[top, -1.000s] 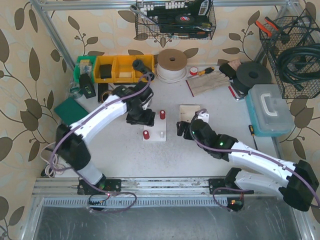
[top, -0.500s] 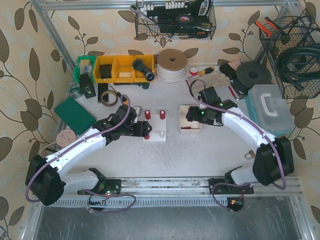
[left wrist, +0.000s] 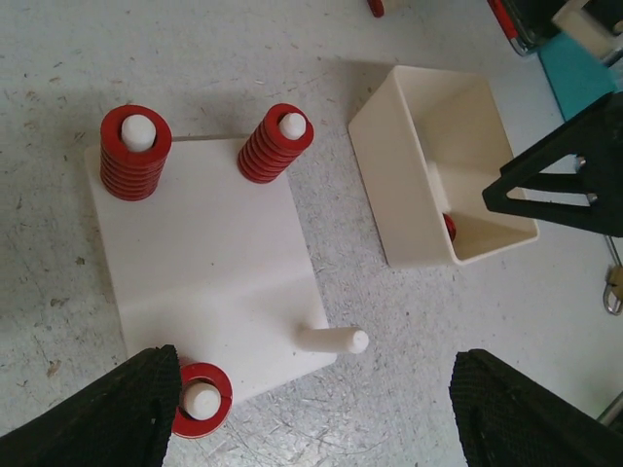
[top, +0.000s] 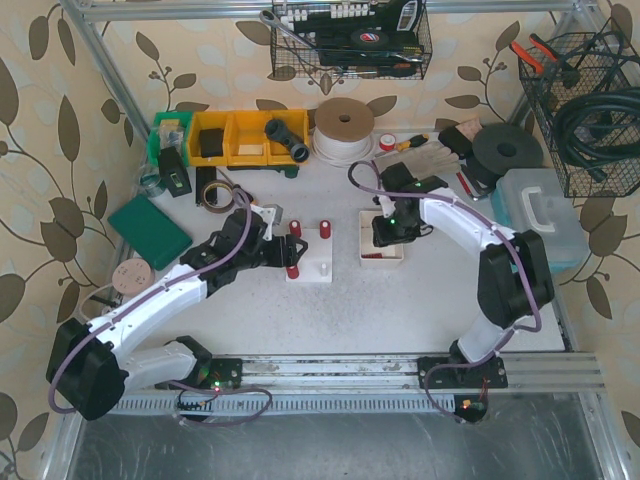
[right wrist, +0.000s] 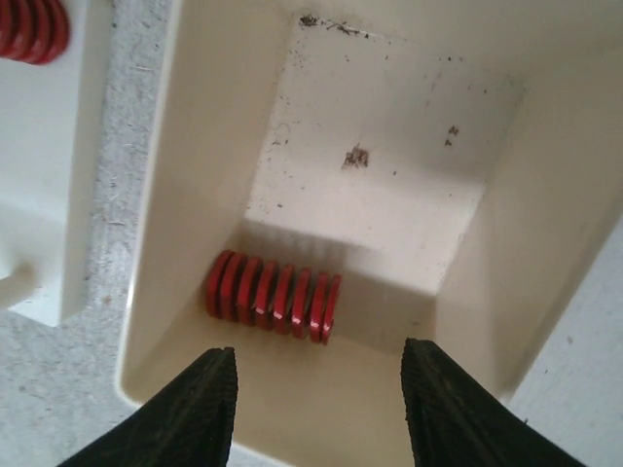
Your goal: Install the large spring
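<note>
Lettering on the packets in the wire basket (top: 350, 40) on the back wall is too small for you to read, and nothing else carries legible print. Your left arm has its elbow out to the left and its forearm slanting up toward the white base plate (left wrist: 214, 243). The left pincer (left wrist: 316, 389) hangs over the plate's left edge with its fingers wide apart and nothing between them. One finger sits just beside a red spring (left wrist: 202, 399) on a corner peg. Two more red springs (left wrist: 136, 151) stand on the far pegs, and the fourth peg (left wrist: 331, 341) is bare. Your right arm rises from its base, bends at the elbow on the right and arcs left, with the wrist pointing down into the cream bin (right wrist: 195, 146) beside the plate on the grey surface (top: 420, 300). The right pincer (right wrist: 321, 360) is spread, gripping nothing. The large spring (right wrist: 273, 295) lies on its side on the bin floor near one wall, in line with the gap between those fingers. It is bright red, a tight coil of flat turns.
</note>
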{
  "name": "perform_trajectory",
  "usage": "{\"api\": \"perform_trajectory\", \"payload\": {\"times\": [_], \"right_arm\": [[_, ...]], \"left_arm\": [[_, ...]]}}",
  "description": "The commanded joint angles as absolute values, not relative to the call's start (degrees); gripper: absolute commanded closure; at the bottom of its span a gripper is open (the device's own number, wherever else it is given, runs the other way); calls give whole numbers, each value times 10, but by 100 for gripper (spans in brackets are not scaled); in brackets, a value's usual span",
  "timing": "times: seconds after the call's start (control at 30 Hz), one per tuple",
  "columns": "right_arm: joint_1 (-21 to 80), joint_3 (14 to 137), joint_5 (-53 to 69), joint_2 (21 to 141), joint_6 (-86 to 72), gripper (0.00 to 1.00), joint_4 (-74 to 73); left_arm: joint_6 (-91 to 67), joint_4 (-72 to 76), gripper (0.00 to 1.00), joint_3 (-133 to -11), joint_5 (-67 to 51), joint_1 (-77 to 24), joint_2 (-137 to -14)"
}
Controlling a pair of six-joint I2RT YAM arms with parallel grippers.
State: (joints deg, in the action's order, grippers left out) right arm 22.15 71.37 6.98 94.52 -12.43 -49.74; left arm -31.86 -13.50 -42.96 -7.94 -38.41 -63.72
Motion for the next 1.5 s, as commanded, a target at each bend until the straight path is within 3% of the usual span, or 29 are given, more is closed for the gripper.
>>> {"api": "perform_trajectory", "payload": {"times": [0.0, 0.37, 0.63, 0.83, 1.0, 1.3, 1.47], "right_arm": [[231, 755, 26, 977, -89, 52, -519], [257, 848, -24, 1000, 32, 47, -533], [256, 850, -57, 1000, 86, 32, -482], [225, 892, -48, 1030, 95, 30, -498], [212, 909, -100, 1053, 15, 28, -539], [206, 778, -124, 927, -197, 20, -486], [205, 706, -83, 897, -289, 25, -437]], "left_arm": [[-327, -95, 21, -424, -101, -369, -623], [-332, -87, 19, -416, -105, -363, -617], [-336, -92, 20, -423, -104, -362, -634], [-333, -94, 20, -426, -110, -360, -644], [-332, -90, 20, -425, -121, -354, -644], [-343, -57, 20, -394, -142, -334, -615], [-346, -60, 20, -396, -161, -324, -623]]}}
